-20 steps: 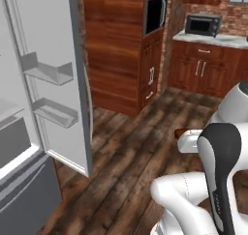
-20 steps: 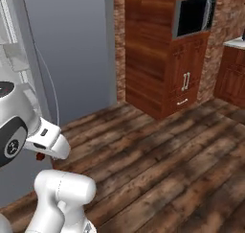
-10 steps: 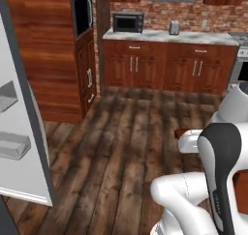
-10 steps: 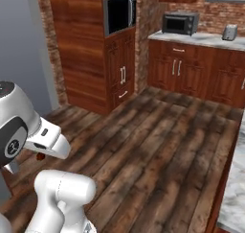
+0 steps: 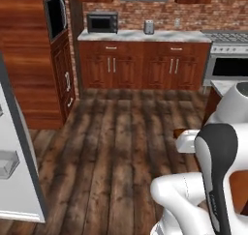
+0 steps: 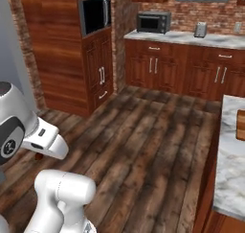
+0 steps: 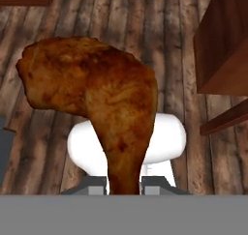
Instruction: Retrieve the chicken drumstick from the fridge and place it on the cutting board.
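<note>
In the hand view the reddish-brown chicken drumstick (image 7: 97, 89) stands thick end up, and my gripper (image 7: 124, 184) is shut on its thin bone end. A sliver of the drumstick (image 5: 180, 131) peeks out by my hand in the left base view, and the drumstick (image 6: 39, 156) also shows under the hand in the right base view. The fridge's open grey-edged door (image 5: 17, 152) with a bin stands at the far left, well behind the hand. A corner of the brown cutting board (image 6: 240, 125) shows at the right edge on a marble counter (image 6: 232, 169).
Dark wood floor (image 5: 116, 142) stretches ahead. A tall wood cabinet with a built-in oven (image 6: 93, 15) stands at the left. The back counter (image 5: 145, 36) carries a microwave (image 5: 102, 22) and a toaster (image 5: 149, 26). A stove (image 5: 227, 60) sits at the right.
The whole picture has swung as the base turned away from the fridge: the fridge door slid to the left edge and the back counter came into view. The grip on the drumstick is unchanged.
</note>
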